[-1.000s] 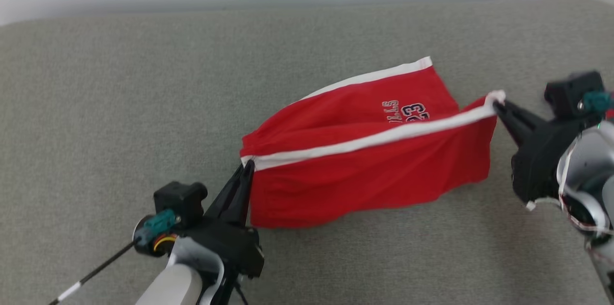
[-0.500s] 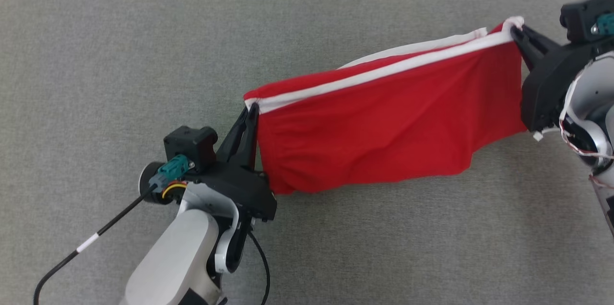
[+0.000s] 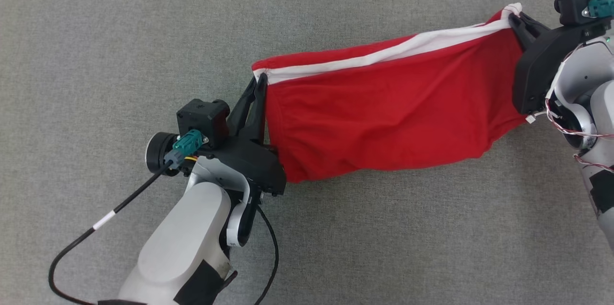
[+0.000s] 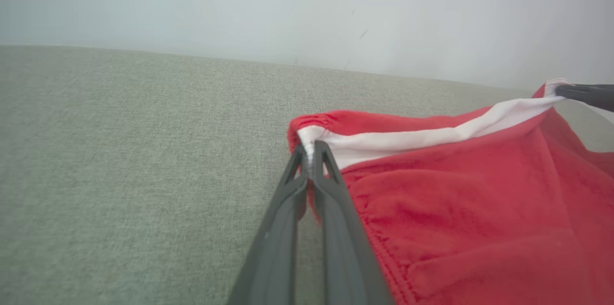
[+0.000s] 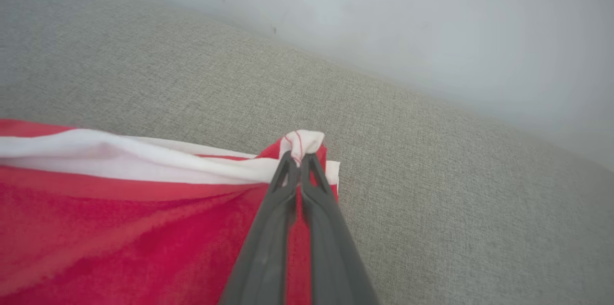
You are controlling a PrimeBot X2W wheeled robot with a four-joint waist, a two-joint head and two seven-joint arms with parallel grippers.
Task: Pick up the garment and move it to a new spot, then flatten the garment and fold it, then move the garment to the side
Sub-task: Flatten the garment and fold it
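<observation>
The red shorts (image 3: 383,103) are stretched in a long band between the two end effectors, above the table (image 3: 120,31). The left end effector (image 3: 260,82) is clamped on one corner, where a white stripe (image 3: 383,55) begins and the red cloth is gathered in small pleats. In the left wrist view its two dark fingers (image 4: 331,209) are pressed together with the white edge between their tips. The right end effector (image 3: 514,17) is clamped on the opposite corner. In the right wrist view a small fold of white cloth with red stitching stands out just above its closed tips.

The only marks I can see are a white band (image 3: 104,221) around the black cable (image 3: 139,192) of the left arm, and a teal connector (image 3: 184,144) beside each wrist camera.

The upper edge of the shorts, with the white stripe, is pulled almost straight and rises toward the robot's right. The lower edge hangs loose and wavy. I cannot tell whether it touches the table.

The table is covered with grey woven fabric. There is wide open room on it on all sides of the shorts, more on the robot's left. In the wrist views the far edge of the table meets a pale wall (image 4: 288,3), well apart from the shorts.
</observation>
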